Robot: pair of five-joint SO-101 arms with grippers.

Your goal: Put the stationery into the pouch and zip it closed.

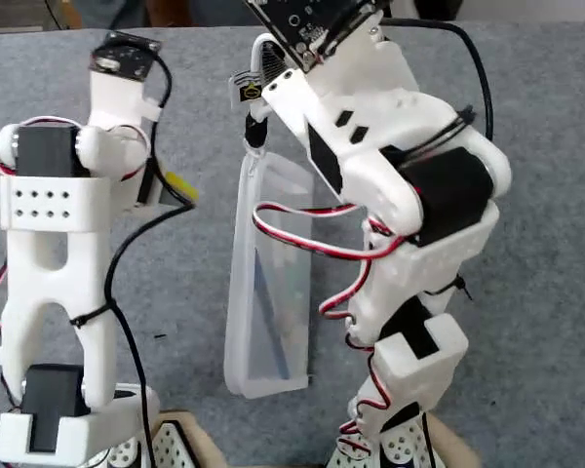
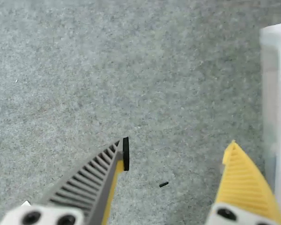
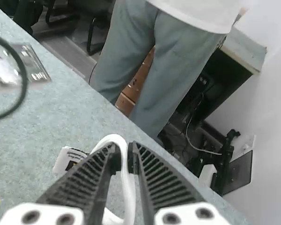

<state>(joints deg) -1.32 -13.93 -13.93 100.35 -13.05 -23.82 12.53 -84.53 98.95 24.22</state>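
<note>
The left arm (image 1: 54,253) stands folded near the table's left edge, its wrist bent down so the left gripper (image 2: 178,150) hangs just over the table with its grey and yellow fingers wide apart. The right arm (image 1: 419,195) leans toward the far edge. The right gripper (image 3: 127,150) is pinched on a white loop (image 3: 113,139).

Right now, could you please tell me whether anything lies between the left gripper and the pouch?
Nothing visible does. Between the left gripper, fingers open, and the pouch lie only bare grey table cover and one tiny dark speck. The right gripper has its fingers shut on the white loop of the pouch.
</note>
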